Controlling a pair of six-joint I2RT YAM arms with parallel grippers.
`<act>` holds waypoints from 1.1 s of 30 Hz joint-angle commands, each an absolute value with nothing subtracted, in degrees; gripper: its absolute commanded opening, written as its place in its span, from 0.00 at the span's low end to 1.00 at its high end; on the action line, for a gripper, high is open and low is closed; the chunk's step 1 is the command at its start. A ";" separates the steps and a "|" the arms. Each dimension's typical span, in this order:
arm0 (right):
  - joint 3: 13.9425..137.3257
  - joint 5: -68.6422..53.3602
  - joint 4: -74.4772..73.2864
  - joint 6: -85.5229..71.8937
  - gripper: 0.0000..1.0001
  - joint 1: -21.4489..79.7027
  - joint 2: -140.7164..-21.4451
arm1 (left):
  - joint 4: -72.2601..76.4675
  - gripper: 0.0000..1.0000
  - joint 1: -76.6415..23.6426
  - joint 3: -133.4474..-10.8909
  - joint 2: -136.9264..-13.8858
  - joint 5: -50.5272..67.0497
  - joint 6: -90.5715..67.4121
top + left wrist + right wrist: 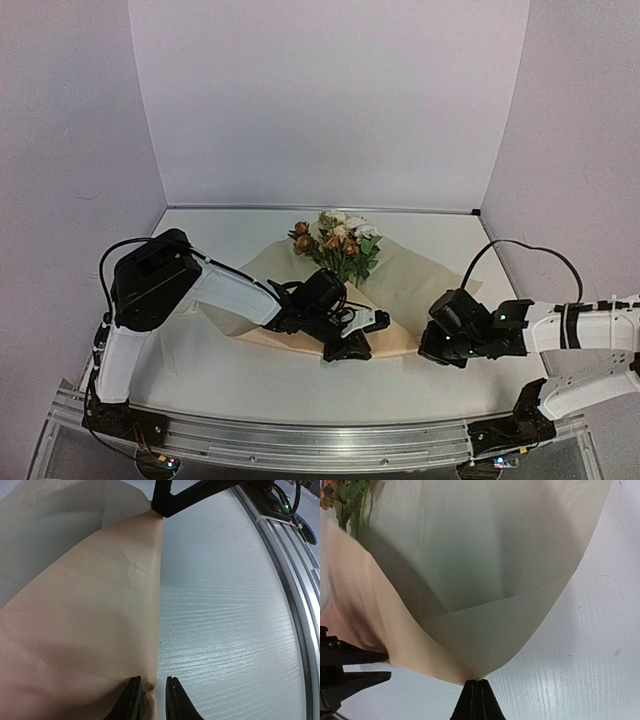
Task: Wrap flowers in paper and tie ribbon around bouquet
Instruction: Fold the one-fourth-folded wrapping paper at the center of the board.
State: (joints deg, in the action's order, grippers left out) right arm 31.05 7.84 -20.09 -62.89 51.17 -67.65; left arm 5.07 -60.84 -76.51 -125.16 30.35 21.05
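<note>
The flowers (pixel 335 245) lie on the tan paper (pixel 410 280), heads toward the back wall; their green leaves show at the top left of the right wrist view (pixel 345 500). My left gripper (pixel 355 345) sits low at the paper's near edge. Its jaws (pixel 153 697) stand narrowly open with the paper's (pixel 75 605) edge crumpled against the left finger (pixel 131 700). My right gripper (pixel 428 350) (pixel 478 687) is shut on a corner of the paper (pixel 485 570), which lifts up from it, showing its paler side. The ribbon is out of view.
An aluminium rail (pixel 320 440) (pixel 295 580) runs along the table's near edge. White walls close the back and both sides. The right arm's black cable (pixel 530 250) loops above the table at the right.
</note>
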 commanded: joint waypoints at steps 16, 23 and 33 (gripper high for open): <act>40.29 0.76 -16.83 -51.26 0.00 52.41 -67.98 | 4.84 0.18 -61.26 -78.11 -127.43 21.89 20.50; 43.13 -1.40 -20.41 -49.48 0.00 52.45 -69.74 | 12.26 0.18 -60.77 -74.29 -123.07 21.57 13.84; 42.03 -0.01 -28.94 -46.52 0.00 51.08 -65.97 | 20.10 0.31 -57.61 -66.07 -110.37 24.03 2.32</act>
